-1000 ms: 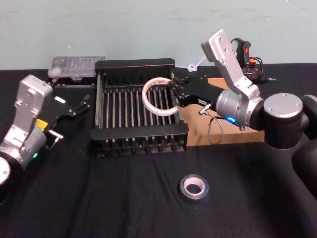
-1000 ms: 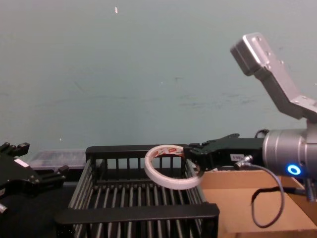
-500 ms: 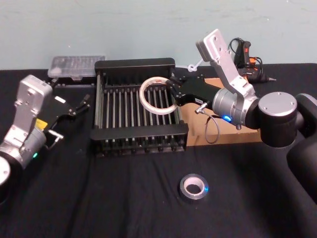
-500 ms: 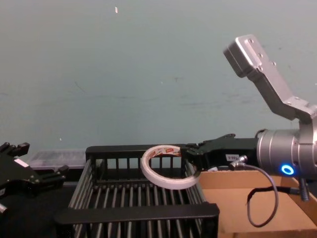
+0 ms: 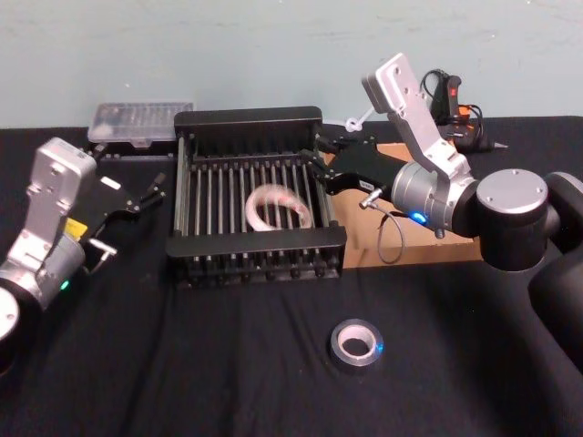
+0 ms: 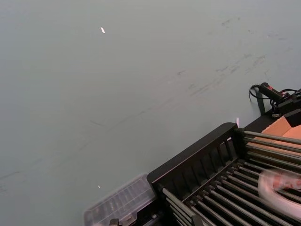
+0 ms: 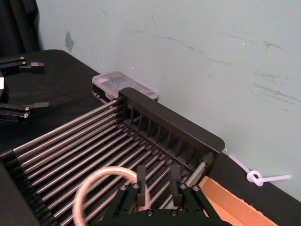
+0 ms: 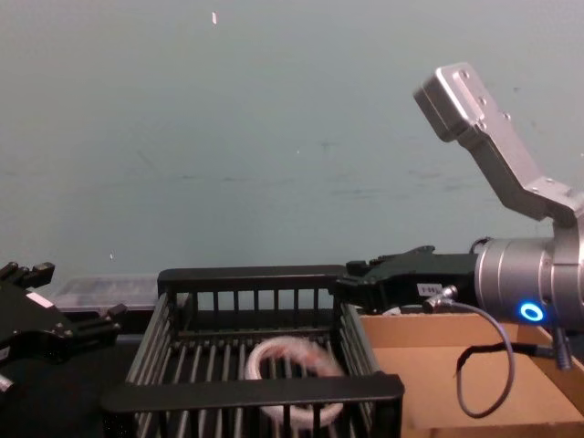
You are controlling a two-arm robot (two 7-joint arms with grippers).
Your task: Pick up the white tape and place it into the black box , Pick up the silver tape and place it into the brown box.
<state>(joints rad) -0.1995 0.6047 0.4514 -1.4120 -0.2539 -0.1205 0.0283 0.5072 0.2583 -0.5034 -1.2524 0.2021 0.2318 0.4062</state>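
R gripper [image 5: 314,162] fingers [image 7: 141,186] are seen spread w/ nothing between them, held over the crate's [image 5: 246,116] right rim, next to the box [image 5: 410,246]. The R arm is reached in from the right, forearm roughly level, wrist link angled up and back toward the wall. White tape [image 5: 276,208] is seen blurred down in the crate, approx. centre-right of the barred floor; whether it's settled flat can't be told. 0.5 s ago it was pinched by the R fingers, held above the crate at rim height; since then it has been released and has dropped, while the arm pose is little changed. L gripper [image 5: 150,191] is parked left of the crate over the black table [image 5: 182,364], fingers apart, unmoved. Silver tape [image 5: 356,343] is lying flat on the table, nearer the robot, well apart from both containers. In chest view the tape [image 8: 290,363] is seen through the near wall bars, low inside; silver tape is given by head view. R wrist view gives the tape's ring [image 7: 101,188] just beside the fingertips on the bars.
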